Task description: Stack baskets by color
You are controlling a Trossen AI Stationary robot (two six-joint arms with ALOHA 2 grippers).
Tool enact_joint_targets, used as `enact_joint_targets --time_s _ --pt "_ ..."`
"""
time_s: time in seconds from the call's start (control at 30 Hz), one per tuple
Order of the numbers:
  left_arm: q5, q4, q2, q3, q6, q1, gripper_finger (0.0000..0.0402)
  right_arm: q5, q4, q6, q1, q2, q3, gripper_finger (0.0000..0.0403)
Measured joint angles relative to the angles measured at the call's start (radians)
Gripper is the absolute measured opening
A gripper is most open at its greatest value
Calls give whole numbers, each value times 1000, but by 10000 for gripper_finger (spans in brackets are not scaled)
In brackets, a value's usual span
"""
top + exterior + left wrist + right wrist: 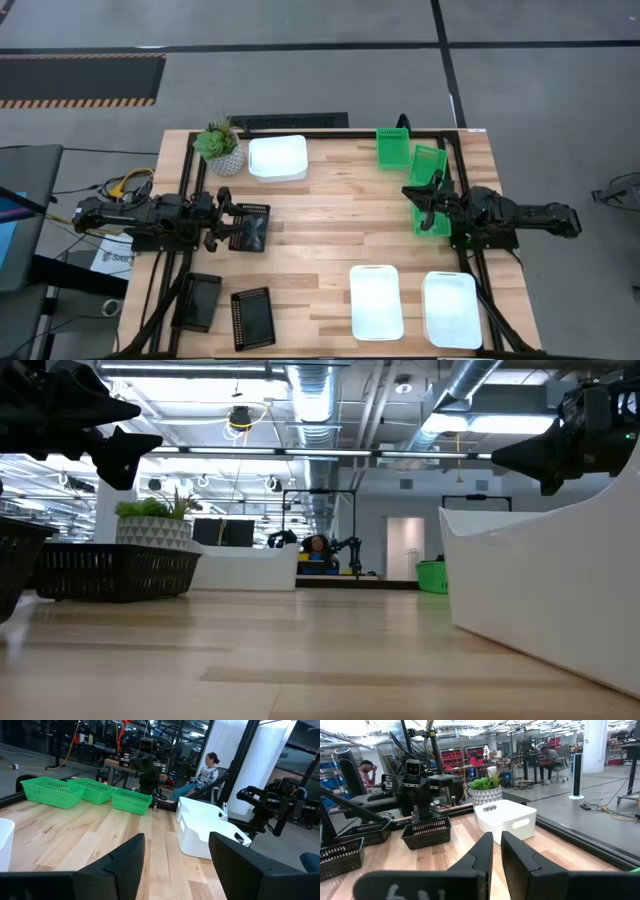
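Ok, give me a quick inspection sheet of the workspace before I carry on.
Surface: wooden table, bare in the middle.
Job's things: three white baskets, three green baskets, three black baskets; none seen stacked.
Clutter: potted plant.
Grippers: left gripper, fingers open, at one black basket; right gripper over one green basket.
Cables: yellow cable off the table's left edge.
Surroundings: seated person beyond the table.

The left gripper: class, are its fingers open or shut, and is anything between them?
Open and empty. In its wrist view the left gripper shows two fingers set well apart, with bare table between.
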Motion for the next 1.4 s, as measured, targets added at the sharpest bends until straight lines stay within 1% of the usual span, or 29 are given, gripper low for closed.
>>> enact_joint_targets --time_s 0.9,1.07,1.17,1.3,1.4 --pt "0 1 0 0 -3 0 212 0 0 0 0 0 0 63" --pt "-1 2 0 0 -51 0 212 0 0 0 0 0 0 63" --pt "-25 14 0 0 -58 0 212 0 0 0 0 0 0 63" --pt "-45 10 0 0 -132 -1 212 0 0 0 0 0 0 63" --pt "-39 7 0 0 -126 -1 212 0 0 0 0 0 0 63"
